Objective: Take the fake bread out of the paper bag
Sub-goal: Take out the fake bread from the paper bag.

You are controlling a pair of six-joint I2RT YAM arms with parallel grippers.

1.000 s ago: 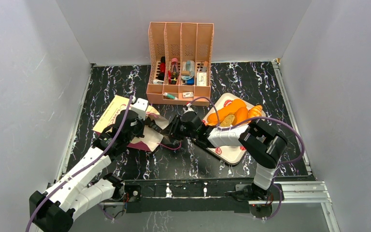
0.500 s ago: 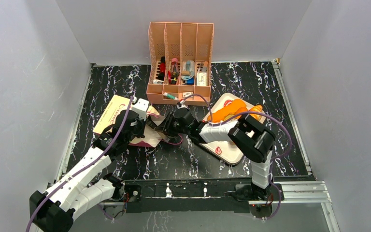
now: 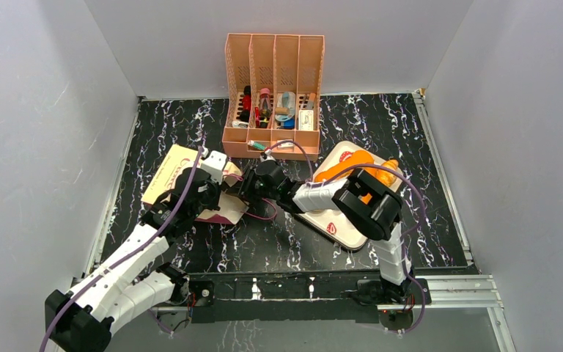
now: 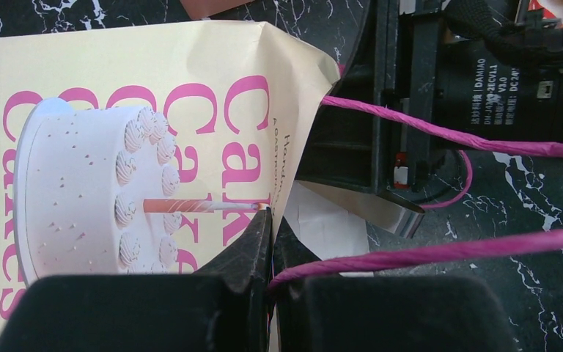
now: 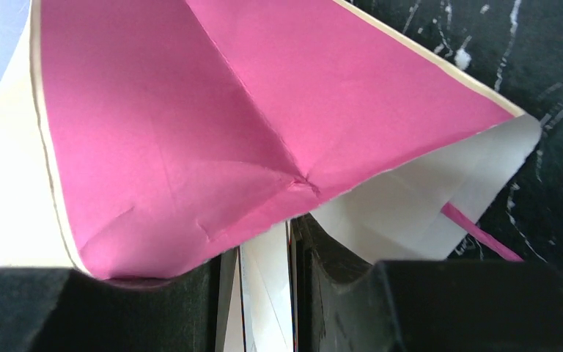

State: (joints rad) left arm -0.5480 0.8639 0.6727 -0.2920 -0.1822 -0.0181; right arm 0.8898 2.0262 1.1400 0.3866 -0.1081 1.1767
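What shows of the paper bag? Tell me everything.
The paper bag lies on its side on the dark marbled table, left of centre. Its cream face carries pink cake lettering and a white cake picture; a magenta panel is creased. Thin pink cord handles trail out. The left gripper is shut at its edge; the right gripper reaches into its open mouth, the white inside showing between the fingers.

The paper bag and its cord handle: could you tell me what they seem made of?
Paper bag: matte printed paper, creasing sharply at its pink side fold. Cord handle: likely twisted paper cord, judging by its spiral ridges; could be fibre.
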